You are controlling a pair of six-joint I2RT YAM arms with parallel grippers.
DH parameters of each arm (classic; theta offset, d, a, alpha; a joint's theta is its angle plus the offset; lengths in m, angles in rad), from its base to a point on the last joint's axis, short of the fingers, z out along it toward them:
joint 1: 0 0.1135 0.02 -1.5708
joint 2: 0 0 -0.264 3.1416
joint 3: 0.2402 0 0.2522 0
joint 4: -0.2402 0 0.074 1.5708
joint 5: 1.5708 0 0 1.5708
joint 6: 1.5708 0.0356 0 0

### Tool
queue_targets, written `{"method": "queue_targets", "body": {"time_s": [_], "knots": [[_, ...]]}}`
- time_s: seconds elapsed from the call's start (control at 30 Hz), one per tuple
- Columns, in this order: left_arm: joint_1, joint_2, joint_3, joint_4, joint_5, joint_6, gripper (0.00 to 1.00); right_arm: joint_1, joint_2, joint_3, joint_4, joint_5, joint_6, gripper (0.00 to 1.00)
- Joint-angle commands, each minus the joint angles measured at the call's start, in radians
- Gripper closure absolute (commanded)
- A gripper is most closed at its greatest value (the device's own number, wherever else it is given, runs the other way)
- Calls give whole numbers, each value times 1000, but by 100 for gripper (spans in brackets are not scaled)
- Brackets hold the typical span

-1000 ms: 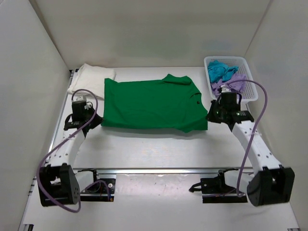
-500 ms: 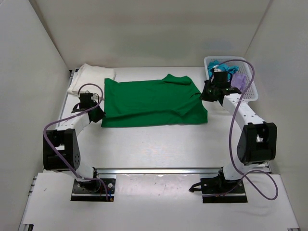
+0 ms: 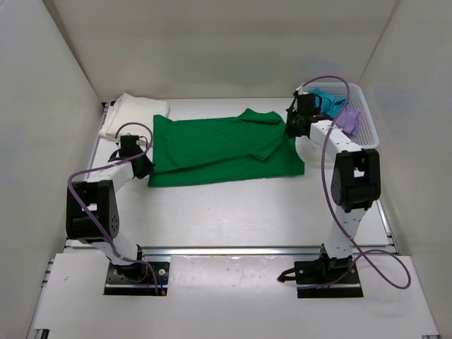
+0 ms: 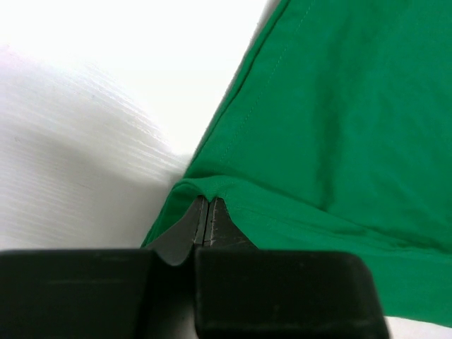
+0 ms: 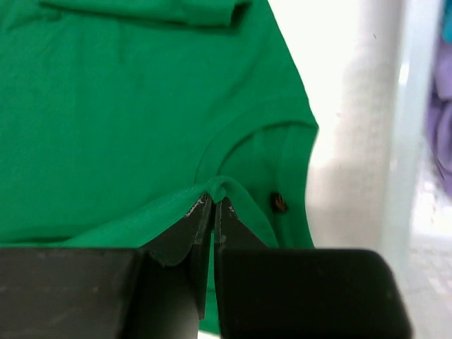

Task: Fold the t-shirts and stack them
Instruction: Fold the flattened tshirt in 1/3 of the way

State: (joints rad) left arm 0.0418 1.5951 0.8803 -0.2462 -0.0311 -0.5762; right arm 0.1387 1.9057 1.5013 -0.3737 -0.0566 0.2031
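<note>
Because the bright green short-sleeved cloth t-shirt (image 3: 219, 152) spread on the white table (image 3: 226, 212) is light, limp and bound to sag, I judge its edges the right hold, where my left gripper (image 4: 205, 212) and right gripper (image 5: 214, 201) each have jaws closed on a pinched fold.

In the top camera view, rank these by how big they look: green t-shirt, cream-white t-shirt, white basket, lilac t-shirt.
1. green t-shirt, clearly largest.
2-3. white basket and cream-white t-shirt look alike, both partly covered, so unranked.
4. lilac t-shirt, bunched in the basket, smallest.
</note>
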Motion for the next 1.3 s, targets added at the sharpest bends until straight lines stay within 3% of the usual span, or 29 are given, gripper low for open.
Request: {"method": "queue_targets", "body": {"time_s": [0.0,0.3,0.37,0.43,0.47,0.5,0.53,0.67,0.7,0.77,0.9,0.93,0.97,1.07,1.27], "knots": [[4,-41,29,39,-53,-8,96,16,50,68,39,57,-21,100],[13,-50,11,30,-41,-8,58,29,72,98,81,55,1,100],[36,-93,-13,27,-41,-19,51,36,82,158,30,81,-2,91],[46,-138,-35,21,-38,-14,41,39,82,183,7,69,-5,71],[50,-159,-41,21,-39,-8,40,44,79,198,-13,72,-8,66],[56,-171,-55,19,-36,-5,39,45,72,198,-25,70,-11,56],[58,-185,-75,16,-27,-8,40,51,52,188,-34,78,-11,52],[66,-213,-154,50,55,-59,45,52,-98,13,-18,66,11,53],[69,-213,-170,77,84,-68,45,53,-173,-39,16,63,37,58],[70,-215,-228,123,106,-99,43,53,-297,-291,98,66,88,99],[69,-204,-279,199,146,-154,42,29,-570,-692,298,41,247,100],[69,-198,-296,209,155,-160,41,19,-600,-737,347,46,269,95],[78,-187,-297,214,163,-169,41,-23,-649,-819,369,23,309,83],[78,-155,-299,234,160,-180,41,-161,-677,-939,496,-144,412,62],[82,-113,-339,308,146,-201,47,-258,-521,-989,630,-224,490,56]]}}
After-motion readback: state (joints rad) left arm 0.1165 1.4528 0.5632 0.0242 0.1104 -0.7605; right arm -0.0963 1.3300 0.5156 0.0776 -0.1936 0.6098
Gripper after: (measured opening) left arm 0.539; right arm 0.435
